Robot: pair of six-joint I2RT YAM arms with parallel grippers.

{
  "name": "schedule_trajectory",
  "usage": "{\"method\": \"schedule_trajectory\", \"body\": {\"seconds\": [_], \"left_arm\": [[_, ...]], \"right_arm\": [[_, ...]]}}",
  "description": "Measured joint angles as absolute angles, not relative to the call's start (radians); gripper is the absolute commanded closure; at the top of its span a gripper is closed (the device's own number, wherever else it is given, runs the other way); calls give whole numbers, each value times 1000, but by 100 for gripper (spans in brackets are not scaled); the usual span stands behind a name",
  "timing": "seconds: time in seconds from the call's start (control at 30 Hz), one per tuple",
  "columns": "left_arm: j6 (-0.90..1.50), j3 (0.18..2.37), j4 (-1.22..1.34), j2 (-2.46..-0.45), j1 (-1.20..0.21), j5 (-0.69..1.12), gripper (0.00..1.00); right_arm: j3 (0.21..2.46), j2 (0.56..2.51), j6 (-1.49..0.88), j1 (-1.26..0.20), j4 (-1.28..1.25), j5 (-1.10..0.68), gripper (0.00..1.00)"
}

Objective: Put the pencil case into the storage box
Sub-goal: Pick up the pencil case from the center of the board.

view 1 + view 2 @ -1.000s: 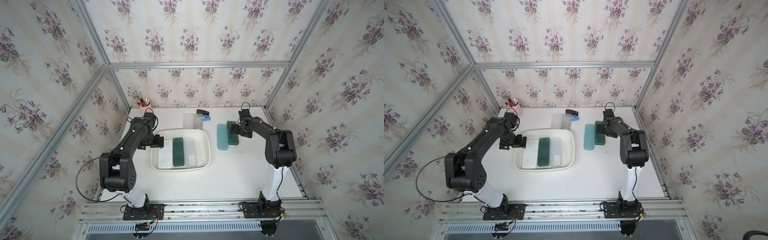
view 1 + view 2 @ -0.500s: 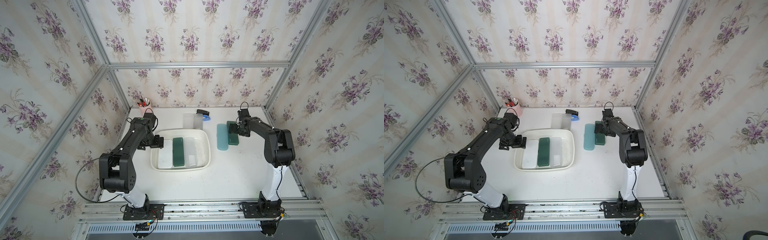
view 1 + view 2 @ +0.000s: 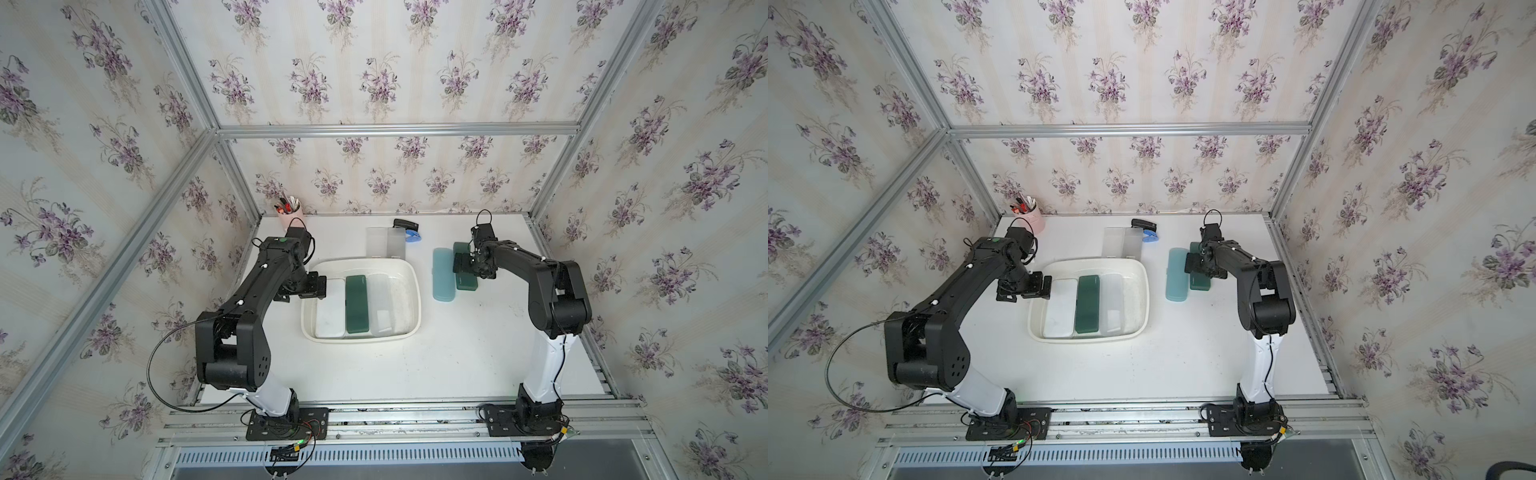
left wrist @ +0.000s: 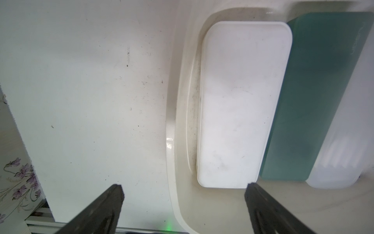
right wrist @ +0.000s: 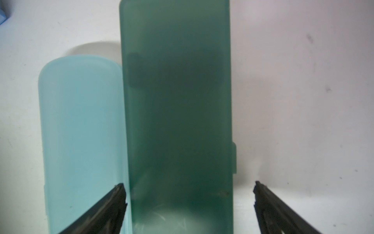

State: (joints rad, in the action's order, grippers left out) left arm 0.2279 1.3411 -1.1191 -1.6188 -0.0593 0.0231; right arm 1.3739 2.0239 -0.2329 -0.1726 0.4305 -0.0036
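Observation:
The storage box is a white tub at mid-table. It holds a white pencil case, a dark green one and a translucent one. To its right, a light blue pencil case and a dark green pencil case lie side by side on the table. My right gripper is open, its fingers straddling the dark green one. My left gripper hangs open over the box's left rim, holding nothing.
A pink pen cup stands in the back left corner. A clear case, a black stapler and a small blue item sit behind the box. Papered walls and metal frame rails close in the table.
The right gripper has shifted slightly over the dark green case on the table. The left arm and all the cases are where they were.

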Motion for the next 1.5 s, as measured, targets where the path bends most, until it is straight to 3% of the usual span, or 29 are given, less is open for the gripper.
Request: {"method": "schedule_trajectory", "body": {"seconds": [0.4,0.7,0.87,1.03,1.23,1.5], "left_arm": [[228,1341,-1131,-1618,-59,18,1],[228,1346,-1132,-1618,-59,17,1],[229,1346,-1132,-1618,-59,17,1],[237,1347,-1132,-1618,-60,17,1],[244,1353,-1132,-1613,-60,19,1],[255,1370,-1133,-1613,-60,30,1]], "right_arm": [[1446,2081,-175,-148,516,59,3],[1465,2095,-146,-150,534,51,31],[1426,2059,-154,-150,533,43,39],[1412,1970,-182,-166,570,33,40],[1450,1883,-246,-245,612,10,41],[1580,1869,-416,-564,685,-20,41]]}}
